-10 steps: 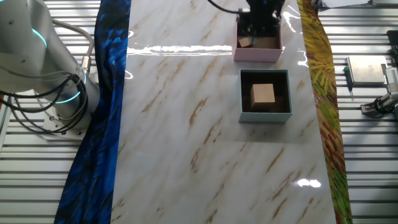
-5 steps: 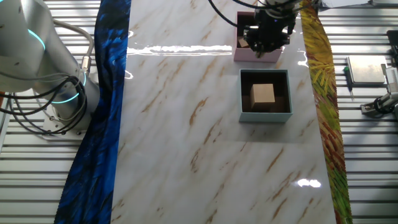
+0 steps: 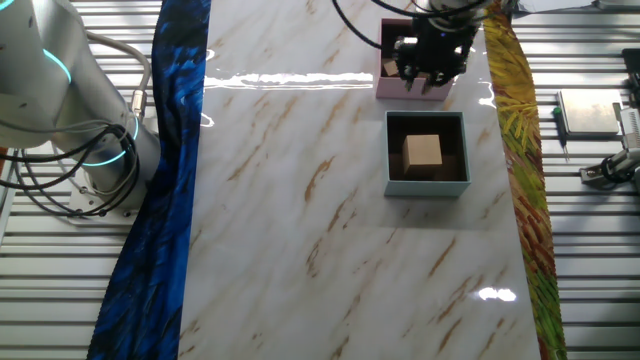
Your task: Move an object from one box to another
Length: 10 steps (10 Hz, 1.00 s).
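The grey-blue box (image 3: 428,187) with dark lining stands on the marble table and holds a tan wooden cube (image 3: 423,152). Just behind it stands the pink box (image 3: 392,89), mostly hidden by my gripper. My gripper (image 3: 424,84) hangs over the pink box's front wall, just behind the grey-blue box and apart from the cube. Its fingertips (image 3: 408,80) look spread, with nothing seen between them. The inside of the pink box is mostly hidden.
The arm's white base (image 3: 60,90) with cables stands at the left. A blue cloth strip (image 3: 165,180) runs along the table's left side and a yellow-green strip (image 3: 520,150) along its right. Metal parts (image 3: 590,115) lie on the slatted surface at the right.
My gripper has come up out of the pink box and moved forward, toward the grey-blue box. The cube in the grey-blue box has not moved.
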Tool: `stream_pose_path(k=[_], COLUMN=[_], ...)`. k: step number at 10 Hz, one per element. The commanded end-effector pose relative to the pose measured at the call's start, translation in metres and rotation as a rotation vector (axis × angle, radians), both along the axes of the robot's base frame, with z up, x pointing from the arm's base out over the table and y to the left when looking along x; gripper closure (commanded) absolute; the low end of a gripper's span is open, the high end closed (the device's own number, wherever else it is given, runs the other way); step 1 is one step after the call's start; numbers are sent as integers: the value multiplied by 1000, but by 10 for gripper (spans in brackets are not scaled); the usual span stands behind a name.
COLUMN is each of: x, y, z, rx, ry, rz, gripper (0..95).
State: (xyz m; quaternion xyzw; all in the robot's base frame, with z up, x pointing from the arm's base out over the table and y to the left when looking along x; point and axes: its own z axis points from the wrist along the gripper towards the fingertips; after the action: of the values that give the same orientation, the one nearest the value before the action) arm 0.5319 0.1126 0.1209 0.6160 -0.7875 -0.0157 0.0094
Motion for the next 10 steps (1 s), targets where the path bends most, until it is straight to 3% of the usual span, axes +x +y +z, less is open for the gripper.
stream_pose_path(k=[1,6,10], x=[9,34,33], y=[-17,-77,-83], z=[-7,-11,-11], rx=[17,16,-1], ry=[0,-4,-1], rz=[31,151,156], gripper=[760,760,760])
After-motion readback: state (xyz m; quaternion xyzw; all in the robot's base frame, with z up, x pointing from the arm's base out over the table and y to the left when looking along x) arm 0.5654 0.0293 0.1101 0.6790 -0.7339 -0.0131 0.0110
